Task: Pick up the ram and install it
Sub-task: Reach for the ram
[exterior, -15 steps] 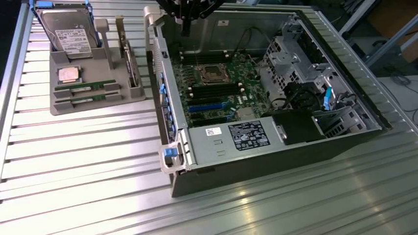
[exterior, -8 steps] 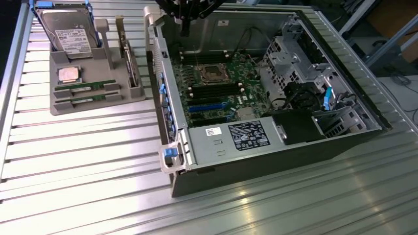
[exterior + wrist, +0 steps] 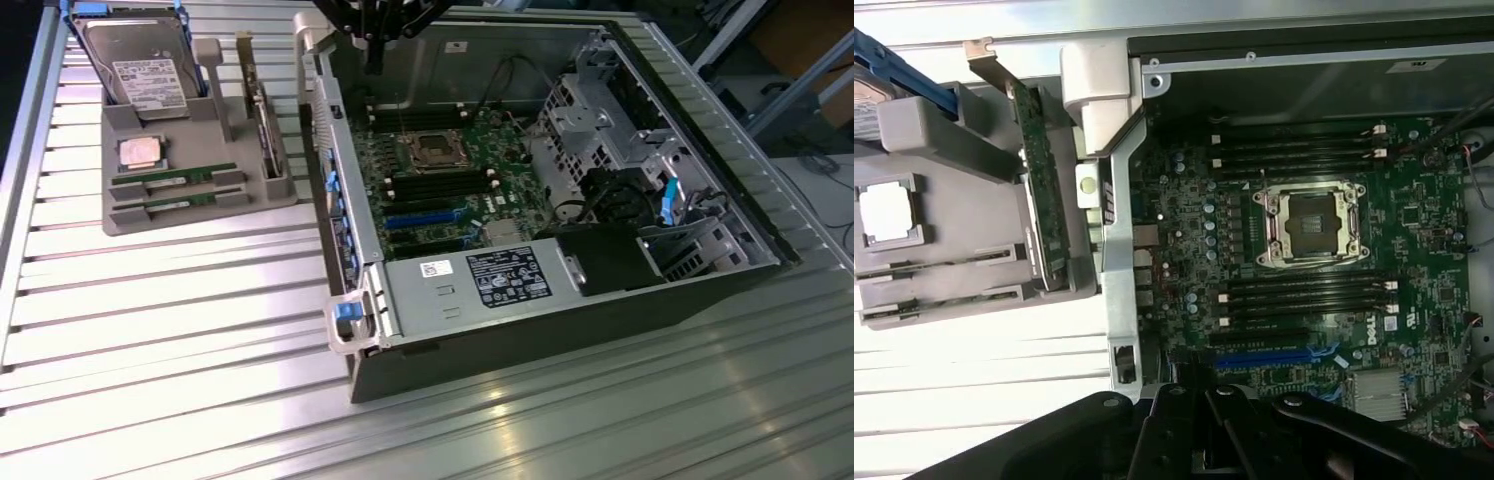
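A robot arm's gripper [image 3: 374,58], fingers closed together and holding nothing, hangs above the far end of an open computer case [image 3: 534,330] on a ribbed metal bench [image 3: 160,330]. The ram [image 3: 178,180] stands on its long edge in a slot of a grey tray [image 3: 134,222] just beside the case, on the exterior view's left, with a second ram [image 3: 178,204] in the next slot, well apart from the gripper. The tray also carries a CPU [image 3: 140,152], a hard drive [image 3: 140,65] and an upright expansion card [image 3: 267,130]. Inside the case, dark memory slots [image 3: 1304,295] flank the motherboard's open socket [image 3: 1309,222].
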